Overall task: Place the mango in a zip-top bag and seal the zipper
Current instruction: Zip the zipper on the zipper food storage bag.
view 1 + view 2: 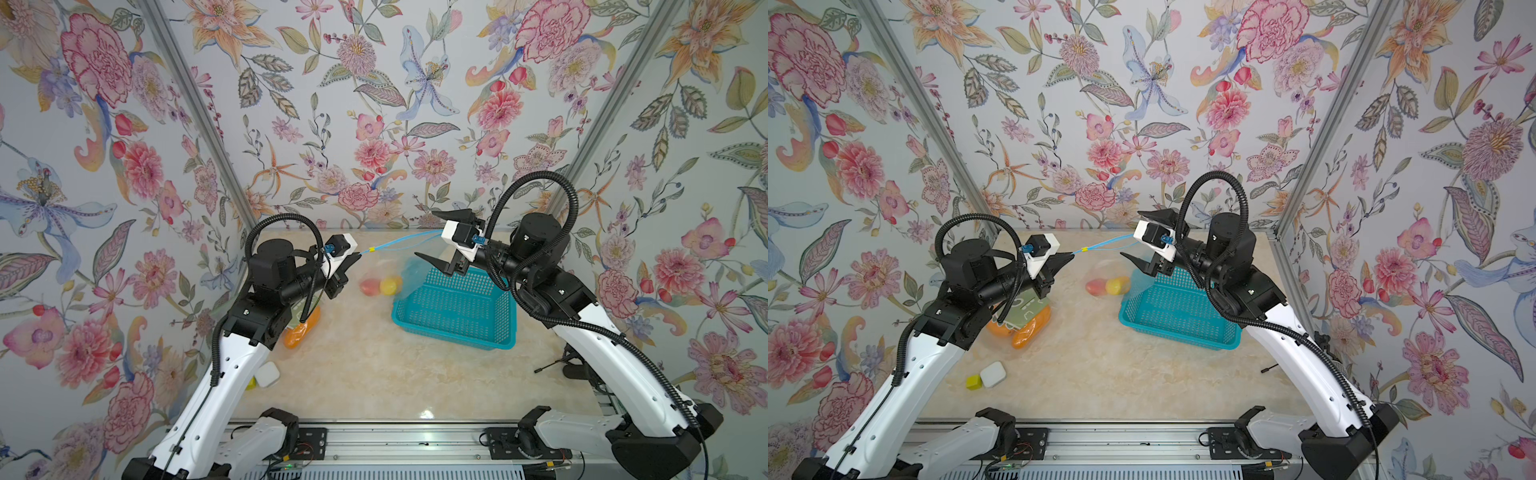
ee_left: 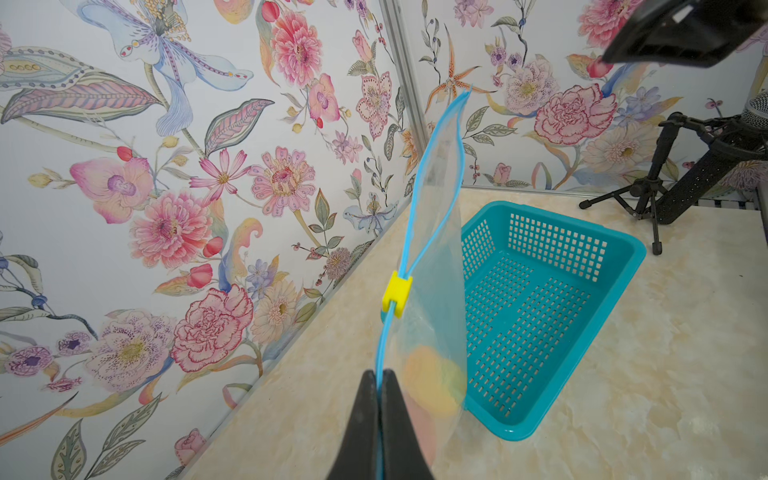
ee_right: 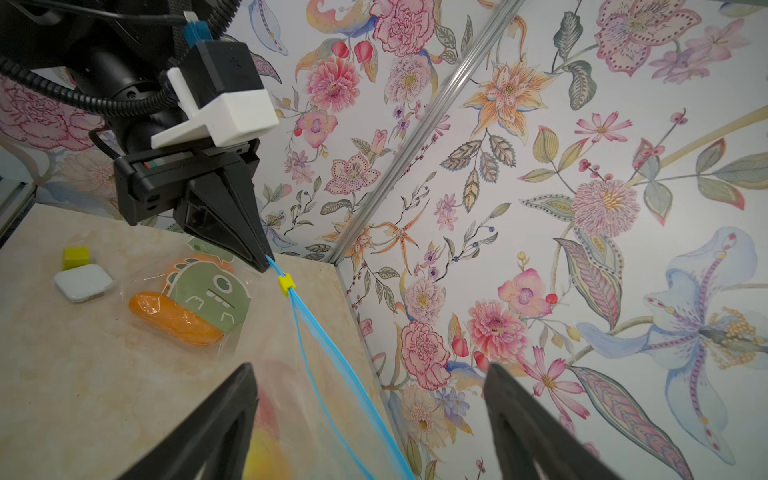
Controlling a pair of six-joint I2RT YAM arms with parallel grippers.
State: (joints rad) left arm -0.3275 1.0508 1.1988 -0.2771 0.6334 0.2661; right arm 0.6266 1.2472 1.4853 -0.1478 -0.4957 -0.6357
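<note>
**Left gripper pinched the zipper end; right gripper stood open, mango in the bag**

The left gripper (image 1: 355,257) was clamped on one end of the zip-top bag (image 2: 436,232), its two black fingers (image 2: 365,419) pressed together on the blue zipper track (image 1: 399,243) and holding that edge up above the marble-patterned table (image 1: 374,374). The yellow slider (image 2: 397,293) sat on the track just beyond the left fingertips. Between gripper and slider the track ran as one line. Past the slider it split into two strands that led toward the right gripper (image 1: 424,234), so most of the mouth was unsealed.

The right gripper had its jaws spread wide and gripped nothing. In the right wrist view the two blue strands passed between the fingers (image 3: 224,419) without touching either.

The mango (image 1: 379,286), red on one side and yellow on the other, lay low inside the clear bag, just beside the far left corner of the teal basket (image 1: 457,332). Whether it rested on the table could not be told.

Near the left arm lay a clear packet with orange pieces and a green monster card (image 3: 199,299), a white square block (image 1: 993,374) and a yellow cube (image 1: 973,381).
</note>
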